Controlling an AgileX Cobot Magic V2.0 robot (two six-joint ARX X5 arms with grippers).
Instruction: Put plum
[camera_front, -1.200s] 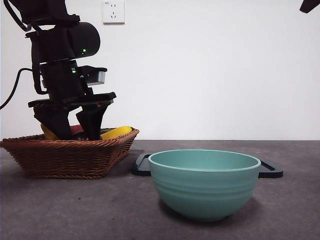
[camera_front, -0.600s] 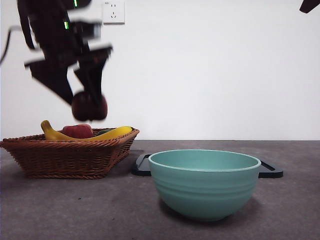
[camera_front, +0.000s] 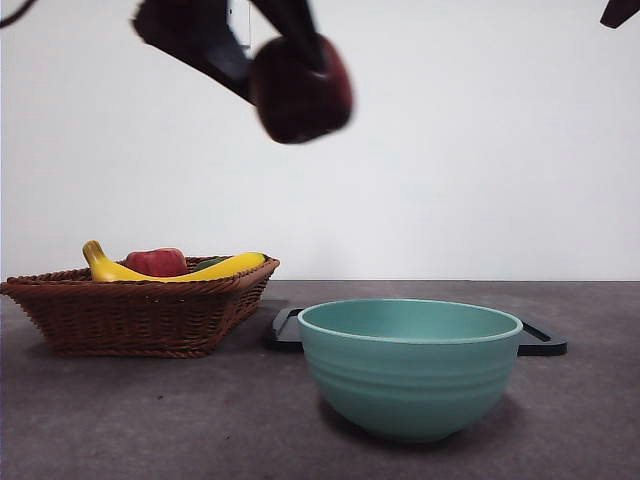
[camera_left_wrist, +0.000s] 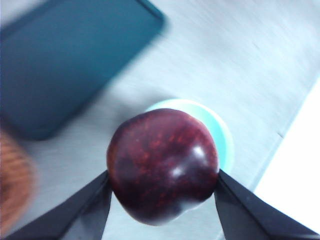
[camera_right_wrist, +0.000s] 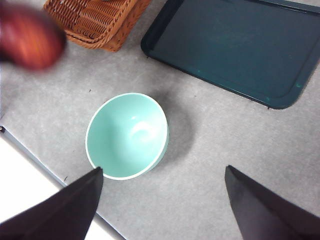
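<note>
The plum (camera_front: 300, 88) is dark maroon and glossy. My left gripper (camera_front: 290, 70) is shut on it and holds it high in the air, between the basket and the teal bowl (camera_front: 410, 365). In the left wrist view the plum (camera_left_wrist: 162, 172) fills the space between the two jaws, with the bowl (camera_left_wrist: 220, 130) partly hidden beneath it. In the right wrist view the plum (camera_right_wrist: 27, 37) is a blur and the bowl (camera_right_wrist: 127, 135) stands empty. My right gripper (camera_right_wrist: 162, 200) is open and empty, high above the table, a black tip (camera_front: 620, 12) in the front view.
A wicker basket (camera_front: 140, 305) at the left holds a banana (camera_front: 170, 270) and a red apple-like fruit (camera_front: 155, 262). A dark flat tray (camera_front: 535, 340) lies behind the bowl; it also shows in the right wrist view (camera_right_wrist: 235, 45).
My left gripper has lifted the plum out of the basket, then carried it up and to the right towards the bowl. The right arm has not moved.
</note>
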